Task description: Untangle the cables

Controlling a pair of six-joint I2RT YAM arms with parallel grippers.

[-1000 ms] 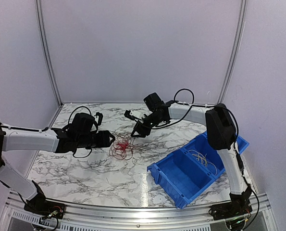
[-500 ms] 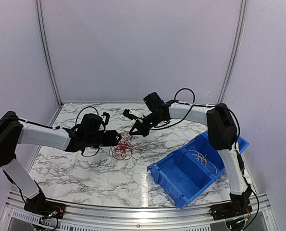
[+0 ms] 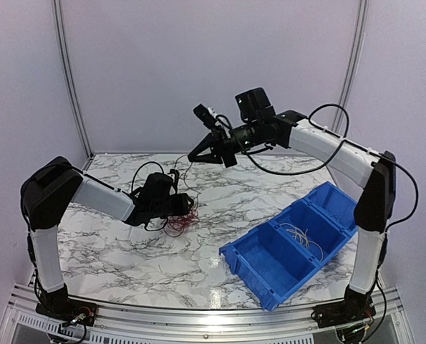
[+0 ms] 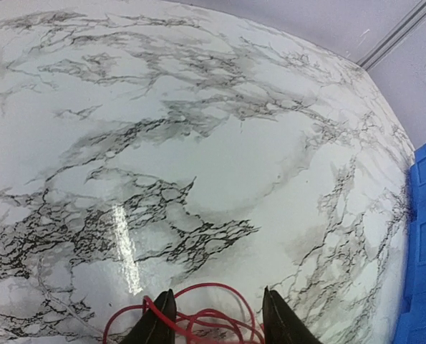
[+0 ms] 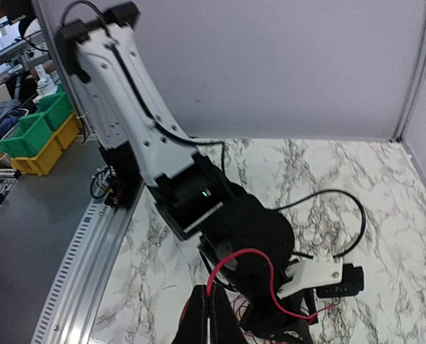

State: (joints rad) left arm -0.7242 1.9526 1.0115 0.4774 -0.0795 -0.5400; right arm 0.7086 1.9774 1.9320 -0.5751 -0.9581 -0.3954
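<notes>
A tangle of thin red cables (image 3: 177, 223) lies on the marble table. My left gripper (image 3: 189, 207) rests low at its upper edge. In the left wrist view the left gripper (image 4: 218, 307) has its jaws apart, straddling red loops (image 4: 213, 317) on the tabletop. My right gripper (image 3: 196, 155) is raised high above the table, behind the tangle. The right wrist view shows the right gripper (image 5: 213, 301) shut on one red cable (image 5: 270, 259). That strand arcs from the fingertips down over the left arm's wrist (image 5: 241, 222).
A blue two-compartment bin (image 3: 250, 266) stands at the front right, with thin pale wires (image 3: 301, 236) in its far compartment. The left arm's black supply cable (image 3: 142, 172) loops above its wrist. Frame posts and walls close the back.
The right gripper closed at the tangle and rose high toward the back with a red strand. The left arm slid right onto the tangle and its jaws narrowed.
</notes>
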